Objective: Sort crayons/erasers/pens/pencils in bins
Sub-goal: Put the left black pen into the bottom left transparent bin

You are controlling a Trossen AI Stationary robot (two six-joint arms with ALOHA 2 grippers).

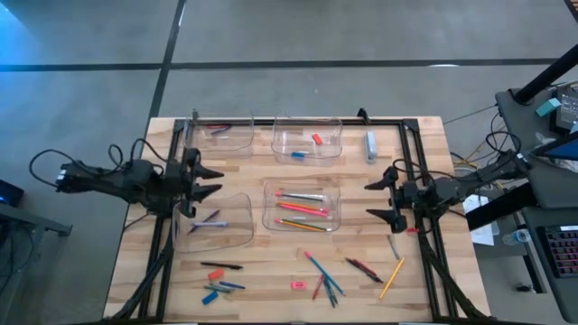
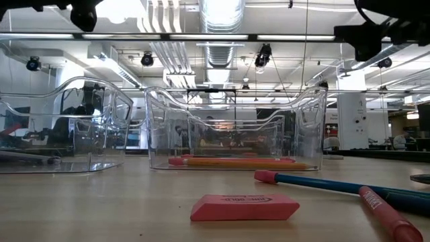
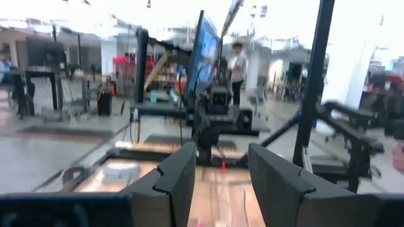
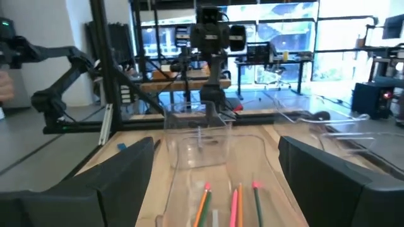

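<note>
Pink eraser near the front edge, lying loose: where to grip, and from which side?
Grip the pink eraser across its short width at mid-length, coming straight down from above. In the low view it lies flat and low, so a side approach would probably hit the table. Nothing touches it.

Clear bins [image 1: 302,207], the one beside the pink eraser [image 2: 244,207] holds orange, pink, green pencils [image 1: 302,209]; pale wood table [image 1: 271,271]

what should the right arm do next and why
Probably lower the right gripper, fingers open and empty, toward the orange pencil loose on the table near it. It likely belongs in the bin that holds pencils. The left gripper waits at the left edge.
</note>
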